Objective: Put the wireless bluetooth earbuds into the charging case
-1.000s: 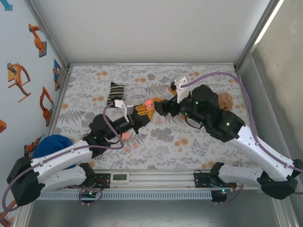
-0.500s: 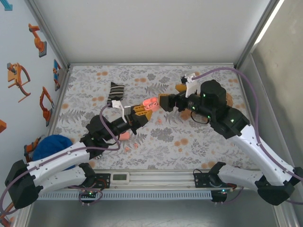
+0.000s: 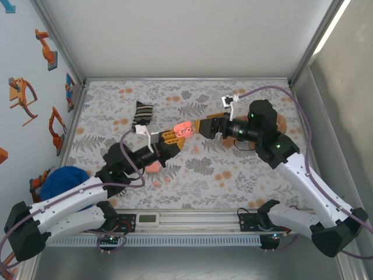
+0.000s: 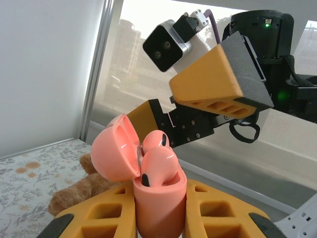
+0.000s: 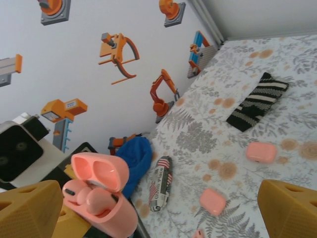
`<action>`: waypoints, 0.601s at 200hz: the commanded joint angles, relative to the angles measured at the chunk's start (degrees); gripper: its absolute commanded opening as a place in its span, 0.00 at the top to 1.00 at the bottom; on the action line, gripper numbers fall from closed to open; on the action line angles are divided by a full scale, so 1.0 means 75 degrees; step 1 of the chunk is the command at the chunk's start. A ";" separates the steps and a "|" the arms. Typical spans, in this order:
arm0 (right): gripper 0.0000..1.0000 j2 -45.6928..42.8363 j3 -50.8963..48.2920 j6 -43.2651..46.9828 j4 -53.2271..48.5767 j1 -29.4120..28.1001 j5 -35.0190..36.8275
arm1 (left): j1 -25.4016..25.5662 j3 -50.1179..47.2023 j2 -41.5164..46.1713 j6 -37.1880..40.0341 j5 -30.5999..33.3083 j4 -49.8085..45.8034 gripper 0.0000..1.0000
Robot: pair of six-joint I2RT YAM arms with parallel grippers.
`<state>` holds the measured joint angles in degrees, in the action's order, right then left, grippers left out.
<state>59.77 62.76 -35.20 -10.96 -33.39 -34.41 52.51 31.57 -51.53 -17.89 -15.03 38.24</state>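
Surface: a grey floral cloth [image 3: 245, 175] covers the table inside a white-walled booth, with robot stickers on the wall at nine o'clock.
Left gripper [image 3: 178, 133]: my jaws are clamped on the lower half of a salmon-pink rounded plastic charging case [image 4: 158, 198]. I hold it off the cloth near the centre with its lid hinged back, so the open mouth faces my other arm.
Earbuds: two salmon-pink plastic earbuds [image 4: 159, 166] sit in the case's wells, their rounded heads above the rim. I cannot tell whether they are pressed fully home.
Right gripper [image 3: 203, 126]: my jaws are spread wide and hold nothing. They sit just at three o'clock of the case, apart from it and pointing toward nine.
Spare items: a second closed pink case [image 3: 152, 167] lies at seven o'clock, with a tiny pink nub [image 3: 166, 179] beside it, probably a loose earbud.
Clutter: a striped black-and-white pouch [image 3: 141, 112] is at eleven, a blue cloth bundle [image 3: 64, 178] at eight and a brown teddy bear [image 4: 81, 191] at three.
Judgement: this case looks loaded. The lid probably comes next, and a careless push could tip the case in my grip.
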 commanded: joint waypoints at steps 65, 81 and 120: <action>0.03 0.0422 -0.0147 -0.0943 0.1401 -0.0116 -0.1236 | -0.0853 -0.0366 0.0411 -0.0544 -0.1095 0.0640 1.00; 0.03 0.0615 -0.0099 -0.0955 0.1583 -0.0271 -0.1331 | -0.0916 -0.0348 0.0413 -0.0544 -0.1235 0.0623 1.00; 0.06 0.0988 0.0158 -0.0941 0.1963 -0.0722 -0.1611 | -0.0949 -0.0296 0.0362 -0.0626 -0.1464 0.0604 1.00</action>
<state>66.61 62.28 -41.82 -0.56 -37.01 -43.90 45.69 29.08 -49.34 -21.37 -23.29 40.29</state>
